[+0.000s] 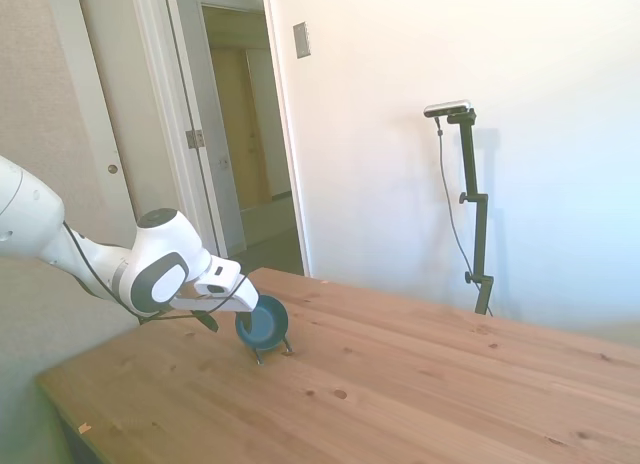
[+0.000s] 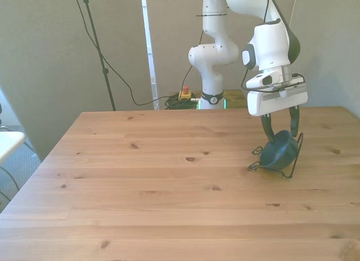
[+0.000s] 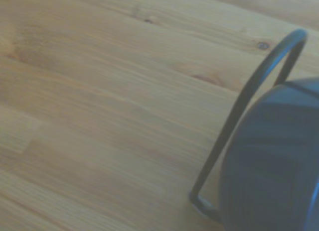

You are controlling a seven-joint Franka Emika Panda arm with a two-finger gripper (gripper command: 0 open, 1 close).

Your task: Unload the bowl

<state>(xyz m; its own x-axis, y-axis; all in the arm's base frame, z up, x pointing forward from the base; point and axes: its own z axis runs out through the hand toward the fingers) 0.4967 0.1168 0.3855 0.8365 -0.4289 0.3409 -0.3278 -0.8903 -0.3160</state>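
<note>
A small dark teal bowl (image 2: 279, 151) stands on its edge in a thin dark wire rack (image 2: 257, 166) on the wooden table (image 2: 169, 188), toward the front view's right. My gripper (image 2: 280, 131) hangs tilted over it, open. One dark finger (image 2: 266, 126) is on each side of the bowl's upper rim, and I cannot tell whether they touch it. The side view shows the bowl (image 1: 263, 322) and the rack's feet (image 1: 272, 352) just past my gripper (image 1: 228, 319). Close up, the wrist view shows the bowl (image 3: 279, 161) and a wire hoop of the rack (image 3: 239, 111).
Bare wooden boards (image 1: 420, 384) stretch around the rack on all sides. The table's right edge in the front view lies a little beyond the rack. A white wall and an open doorway (image 1: 250, 154) stand behind the table in the side view.
</note>
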